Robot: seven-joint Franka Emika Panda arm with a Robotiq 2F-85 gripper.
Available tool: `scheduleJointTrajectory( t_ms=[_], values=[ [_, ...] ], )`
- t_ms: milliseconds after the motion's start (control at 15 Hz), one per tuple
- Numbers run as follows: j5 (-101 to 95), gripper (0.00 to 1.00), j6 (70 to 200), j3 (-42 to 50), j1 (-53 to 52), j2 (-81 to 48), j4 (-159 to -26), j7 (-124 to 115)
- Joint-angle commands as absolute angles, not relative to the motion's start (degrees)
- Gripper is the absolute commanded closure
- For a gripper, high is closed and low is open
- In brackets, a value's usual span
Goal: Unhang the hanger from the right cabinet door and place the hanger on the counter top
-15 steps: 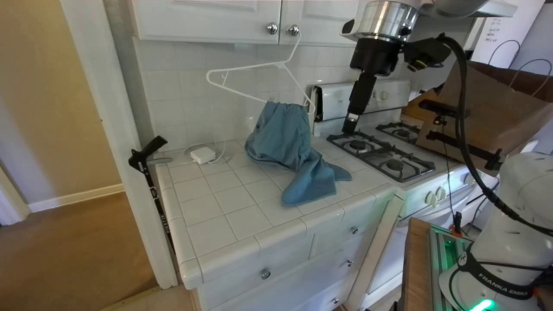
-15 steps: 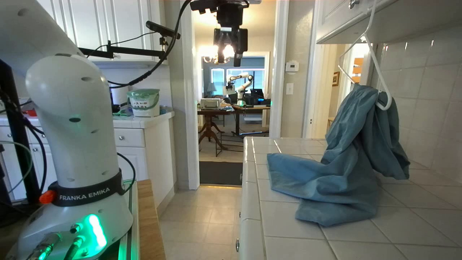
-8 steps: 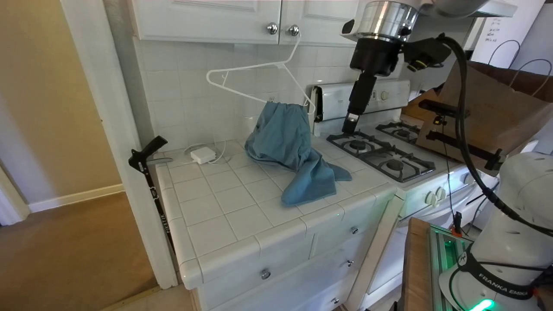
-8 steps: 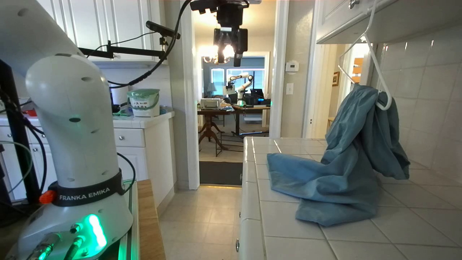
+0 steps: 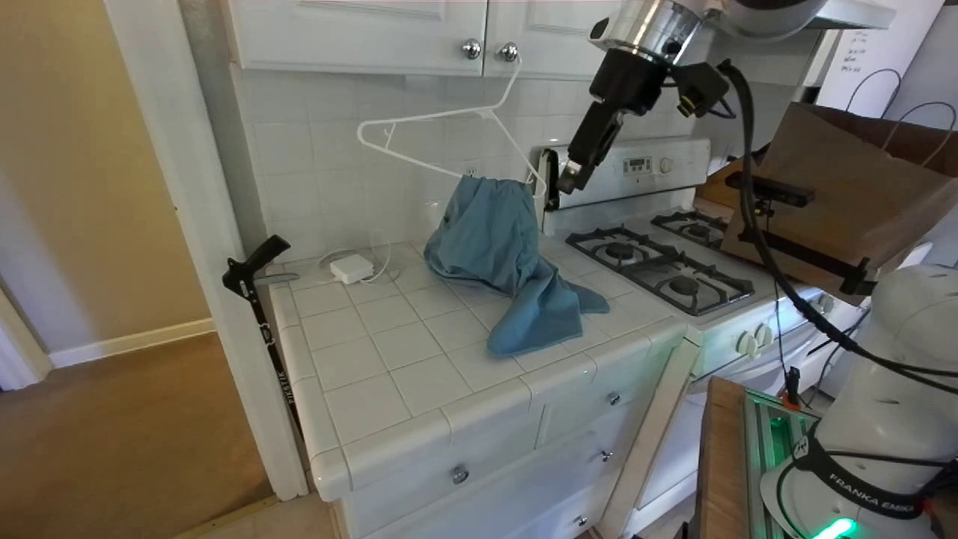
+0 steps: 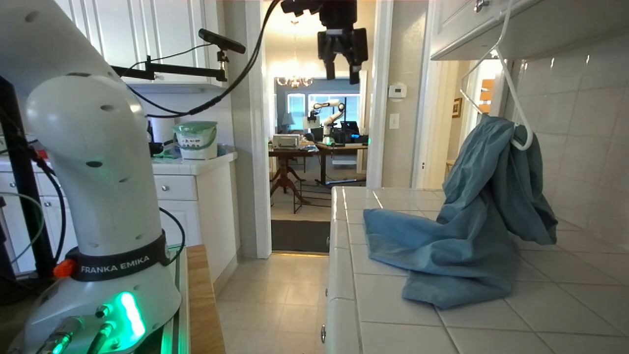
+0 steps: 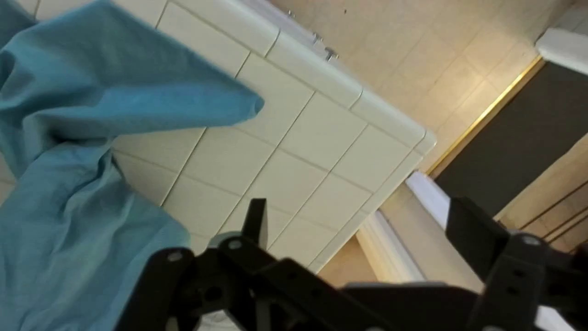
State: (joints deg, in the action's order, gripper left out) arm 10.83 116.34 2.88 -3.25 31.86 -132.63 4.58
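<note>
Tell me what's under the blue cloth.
The tiled counter top. The blue cloth hangs from the hanger with lower folds resting on the tiles. Anything else beneath those folds is covered and cannot be seen.

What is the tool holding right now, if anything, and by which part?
Nothing is held: the tool is open, its jaws apart with nothing between them. The hanger hangs from the knob of the right cabinet door.

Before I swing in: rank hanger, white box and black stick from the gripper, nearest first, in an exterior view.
1. Hanger: picture-left of the gripper, on the right cabinet door.
2. White box: farther left, on the counter top.
3. Black stick: farthest left, past the counter top.
</note>
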Motion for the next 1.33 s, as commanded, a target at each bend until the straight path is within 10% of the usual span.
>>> scheduleJointTrajectory(
  t_ms=[0,600,1267],
  values=[
    [9.0,0.0,126.7,3.0,-0.4,27.6,-130.1,4.1],
    [-8.2,0.0,158.8,-3.1,9.6,18.9,-130.5,-9.3],
    [-25.3,0.0,162.7,-16.3,29.9,17.0,-127.7,-42.7]
  ],
)
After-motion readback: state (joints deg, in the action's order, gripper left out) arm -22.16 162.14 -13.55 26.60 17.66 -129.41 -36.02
